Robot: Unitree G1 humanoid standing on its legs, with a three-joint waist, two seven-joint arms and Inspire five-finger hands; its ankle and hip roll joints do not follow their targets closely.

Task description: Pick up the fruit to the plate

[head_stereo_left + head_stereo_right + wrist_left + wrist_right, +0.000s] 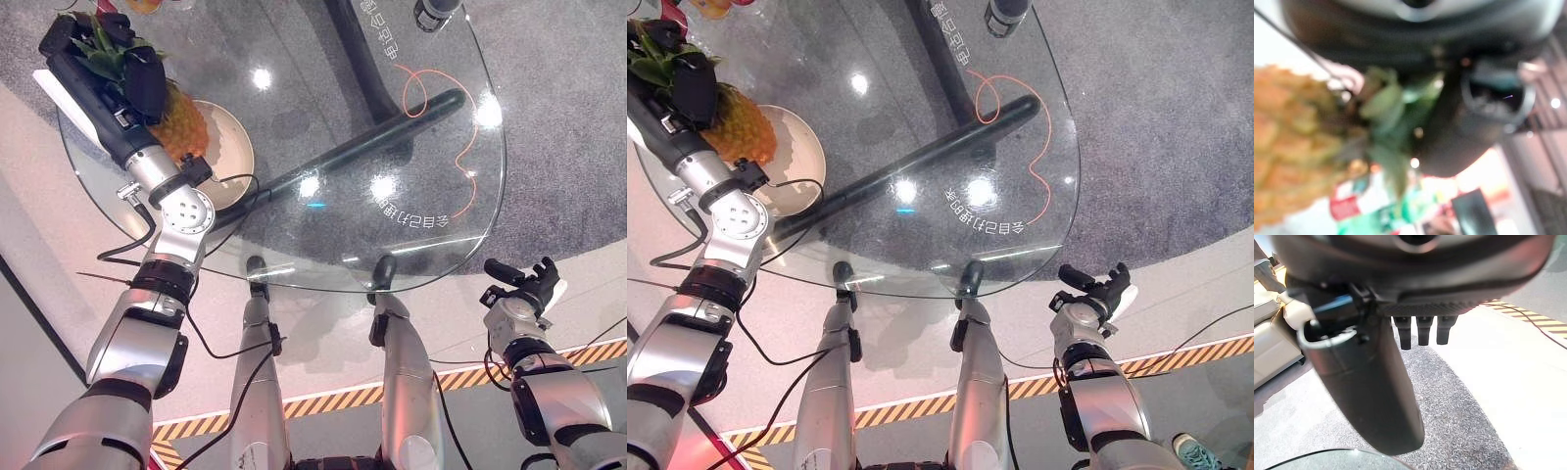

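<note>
A pineapple (pixel 183 123) with green crown leaves (pixel 1391 115) is at the far left of the glass table (pixel 323 127), tilted over the left part of a beige plate (pixel 233 147). My left hand (pixel 137 70) is shut on it, dark fingers curled round its upper end near the crown. The orange body (pixel 1288 142) shows close past the hand in the left wrist view. Whether the fruit rests on the plate I cannot tell. My right hand (pixel 524 284) hangs off the table's near right edge over the floor, open and holding nothing, thumb (pixel 1369 387) standing out.
Under the round glass top runs a black base bar (pixel 372 132). A thin orange line is printed on the glass. A dark cylinder (pixel 436 14) stands at the far edge, and more fruit (pixel 713 8) sits far left. Striped tape (pixel 343 397) marks the floor.
</note>
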